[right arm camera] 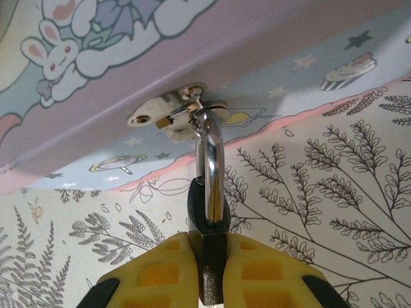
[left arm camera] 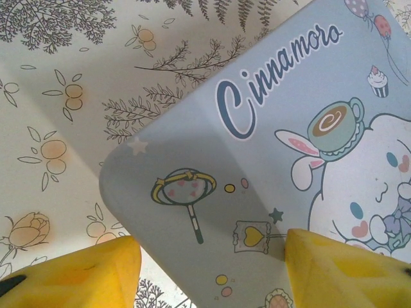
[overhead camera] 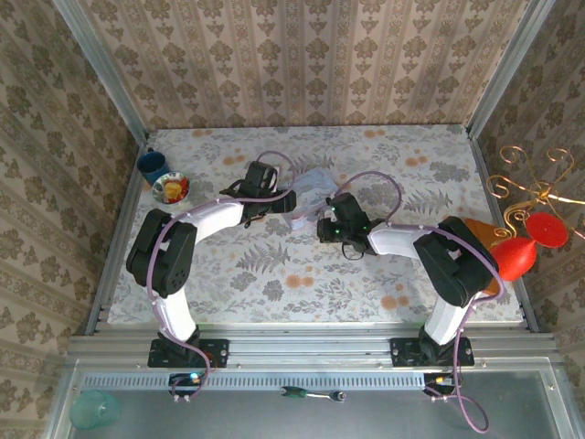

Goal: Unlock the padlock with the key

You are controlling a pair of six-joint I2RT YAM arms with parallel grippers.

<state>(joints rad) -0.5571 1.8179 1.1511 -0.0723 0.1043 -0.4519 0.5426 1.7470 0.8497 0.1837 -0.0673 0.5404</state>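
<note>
The right gripper [right arm camera: 209, 273] clamps the tiny black padlock [right arm camera: 207, 205] near the middle of the floral table [overhead camera: 274, 274]. Its silvery shackle [right arm camera: 210, 154] runs straight ahead through the metal hasp [right arm camera: 174, 113] of the pastel plastic box [right arm camera: 128, 70]. The left gripper [left arm camera: 212, 269] hovers over that box, fingers apart.

A blue cup [overhead camera: 151, 165] and a small bowl [overhead camera: 171, 188] sit together at the far left of the flower-patterned bench [overhead camera: 274, 265]. A pale blue cartoon-printed box [left arm camera: 257, 160] lies mid-bench. A gold wire stand [overhead camera: 530, 187] rises at the right.
</note>
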